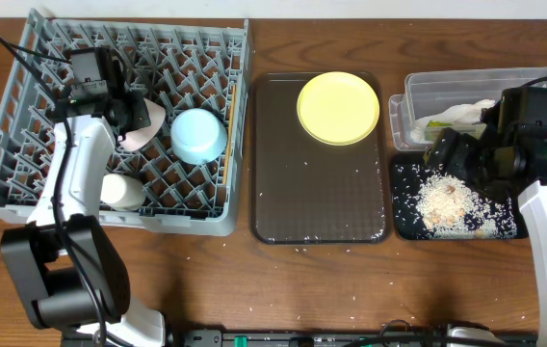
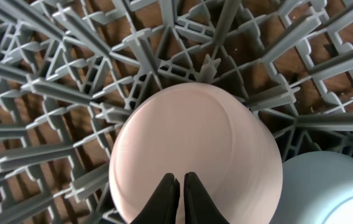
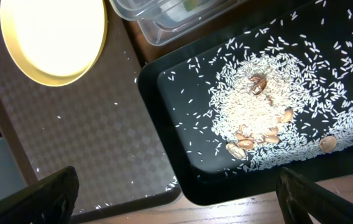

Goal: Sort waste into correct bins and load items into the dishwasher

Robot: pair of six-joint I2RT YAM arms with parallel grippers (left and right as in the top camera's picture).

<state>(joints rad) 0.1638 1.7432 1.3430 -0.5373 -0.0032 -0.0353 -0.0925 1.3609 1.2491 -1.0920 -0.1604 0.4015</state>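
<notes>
Plate [image 1: 338, 108] sits at the far end of the brown tray [image 1: 312, 193], far-left of the right gripper [image 3: 183, 199], spread wide over the black tray [image 3: 164, 112] and nearer; left gripper [image 2: 178, 199], pinched closed, is over the pink bowl [image 2: 195, 143] in the rack [image 2: 71, 93].

Light blue bowl [image 2: 327, 194] cut by edge; clear tub [image 3: 159, 17] mostly cropped.

A dark reddish-brown wooden table [image 1: 351, 289] with fine visible grain shows around the trays and rack under even light.
</notes>
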